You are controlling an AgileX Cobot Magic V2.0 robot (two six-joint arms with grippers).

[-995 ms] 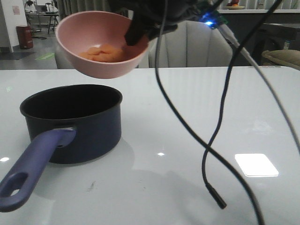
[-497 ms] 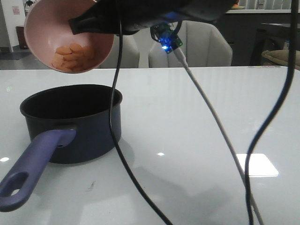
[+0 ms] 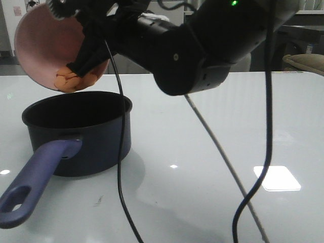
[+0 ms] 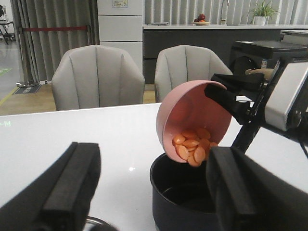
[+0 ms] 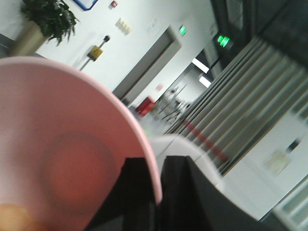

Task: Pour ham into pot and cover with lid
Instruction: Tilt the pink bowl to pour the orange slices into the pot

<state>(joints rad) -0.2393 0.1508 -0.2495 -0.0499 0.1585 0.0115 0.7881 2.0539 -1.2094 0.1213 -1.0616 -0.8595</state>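
My right gripper (image 3: 87, 54) is shut on the rim of a pink bowl (image 3: 43, 48), one finger inside and one outside (image 5: 159, 188). The bowl is tipped steeply over the dark navy pot (image 3: 81, 134). The orange ham (image 3: 70, 81) is piled at the bowl's low lip, just above the pot's mouth (image 4: 191, 146). The pot's purple handle (image 3: 35, 177) points toward the table's near left. My left gripper (image 4: 154, 192) hangs open and empty, higher than the pot (image 4: 180, 199) and beside it. A thin shiny arc (image 4: 95, 223) beneath it looks like the lid's rim; the rest is hidden.
The right arm's bulky black body (image 3: 202, 45) fills the upper middle of the front view, with cables (image 3: 119, 167) dangling down to the white table (image 3: 212, 126). Grey chairs (image 4: 98, 77) stand behind the table's far edge.
The right arm swung the bowl left and tipped it further. The ham slid from the bowl's bottom to its lower lip over the pot.
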